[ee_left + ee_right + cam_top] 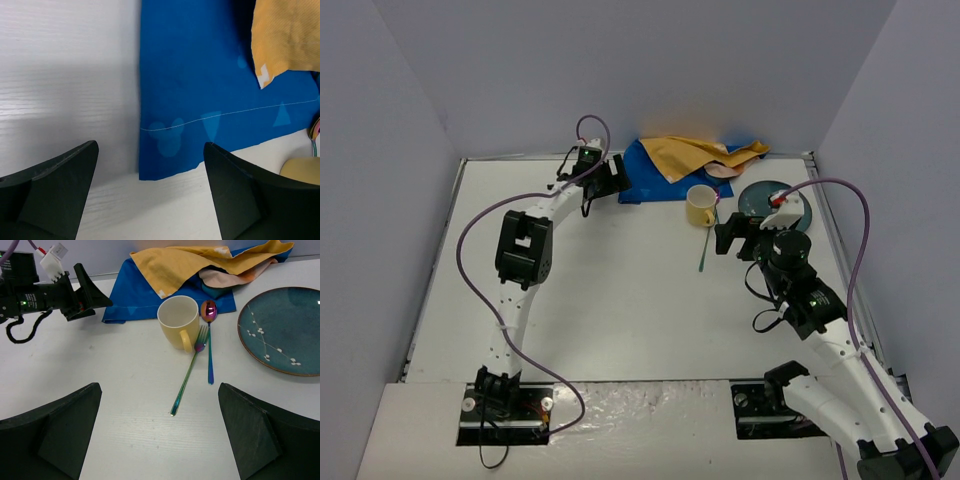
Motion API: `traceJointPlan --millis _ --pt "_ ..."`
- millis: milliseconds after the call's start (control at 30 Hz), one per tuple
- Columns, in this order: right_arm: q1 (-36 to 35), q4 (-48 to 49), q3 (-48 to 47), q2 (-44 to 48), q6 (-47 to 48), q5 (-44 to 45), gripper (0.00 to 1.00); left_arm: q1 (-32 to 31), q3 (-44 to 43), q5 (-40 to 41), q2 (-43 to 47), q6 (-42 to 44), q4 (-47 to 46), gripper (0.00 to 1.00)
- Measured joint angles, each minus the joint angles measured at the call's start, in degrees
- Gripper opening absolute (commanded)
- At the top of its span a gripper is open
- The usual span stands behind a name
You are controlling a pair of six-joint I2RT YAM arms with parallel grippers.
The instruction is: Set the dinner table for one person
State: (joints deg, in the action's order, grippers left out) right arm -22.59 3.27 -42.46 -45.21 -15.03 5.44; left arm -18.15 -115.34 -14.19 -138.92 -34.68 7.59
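The white dinner table (620, 300) carries a blue placemat (645, 175) at the back, with a crumpled yellow napkin (695, 155) lying over it. My left gripper (151, 145) is open and low at the placemat's (200, 75) near left corner, one finger on each side of it, holding nothing. In front of the placemat stand a yellow mug (177, 320), an iridescent fork (187, 375) and a spoon (209, 345). A teal plate (280, 330) lies to their right. My right gripper (160, 386) hangs open and empty just short of the fork's handle tip.
White walls close in the table on the left, back and right. The left arm's purple cable (480, 235) loops over the table's left half. The right arm's body (790, 270) stands beside the plate's near edge.
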Motion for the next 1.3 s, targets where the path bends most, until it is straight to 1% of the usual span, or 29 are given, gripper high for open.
traceJointPlan --millis 67,200,267,333,400,467,500,533,667,733,833,933,967,1033,1133,1200,1300 --pt "0.00 0.11 0.00 0.00 -0.02 -0.35 1.00 -0.49 -1.71 -0.36 -1.71 -0.02 -0.04 0.76" --pt "0.00 0.24 0.02 0.06 -0.18 -0.62 1.00 -1.70 -2.33 -0.85 -2.71 -0.04 -0.47 0.68" --pt "0.00 0.24 0.02 0.29 -0.33 -0.78 1.00 -2.32 -2.33 -0.90 -2.84 -0.12 -0.63 0.62" --pt "0.00 0.25 0.04 0.64 -0.48 -0.93 1.00 -2.77 -2.33 -0.86 -2.91 -0.20 -0.70 0.49" --pt "0.00 0.30 0.08 1.06 -0.59 -1.02 1.00 -3.13 -2.33 -0.78 -3.12 -0.33 -0.65 0.26" --pt "0.00 0.34 0.17 1.57 -0.63 -1.08 1.00 -3.36 -2.59 -0.49 -3.58 -0.42 -0.53 0.09" --pt "0.00 0.35 0.22 1.83 -0.63 -1.13 1.00 -3.42 -2.73 -0.20 -3.82 -0.34 -0.38 0.03" --pt "0.00 0.35 0.28 2.07 -0.63 -1.20 1.00 -3.43 -2.74 0.17 -3.98 -0.12 -0.10 0.00" --pt "0.00 0.32 0.37 2.92 -0.63 -1.23 1.00 -3.02 -3.98 1.92 -4.04 1.88 2.78 0.00" --pt "0.00 0.34 0.37 3.10 -0.61 -1.23 1.00 -2.48 -6.35 3.26 -3.83 3.77 7.06 0.00" --pt "0.00 0.29 0.37 3.01 -0.55 -1.62 1.00 -0.88 -12.94 5.35 -2.54 7.50 15.41 0.00" --pt "0.00 0.34 0.27 2.37 -0.50 -2.33 1.00 1.04 -18.04 7.69 2.59 10.91 22.41 0.00" --pt "0.00 0.26 0.09 1.60 -0.44 -2.65 1.00 1.53 -17.55 8.55 5.92 12.12 23.34 0.00" --pt "0.00 0.21 -0.72 -0.30 -0.27 -3.72 1.00 2.46 -14.46 10.63 14.29 14.12 24.91 0.00" --pt "0.00 0.59 -2.39 -4.00 -0.08 -5.87 1.00 3.18 -6.25 14.37 28.87 16.11 25.28 0.00" --pt "0.00 0.75 -2.92 -6.52 -0.06 -7.58 1.00 3.20 0.11 17.35 37.96 16.59 24.08 0.00" --pt "-0.05 0.93 -3.10 -9.57 -0.14 -10.24 1.00 3.10 11.87 20.80 47.72 16.40 23.31 0.00"
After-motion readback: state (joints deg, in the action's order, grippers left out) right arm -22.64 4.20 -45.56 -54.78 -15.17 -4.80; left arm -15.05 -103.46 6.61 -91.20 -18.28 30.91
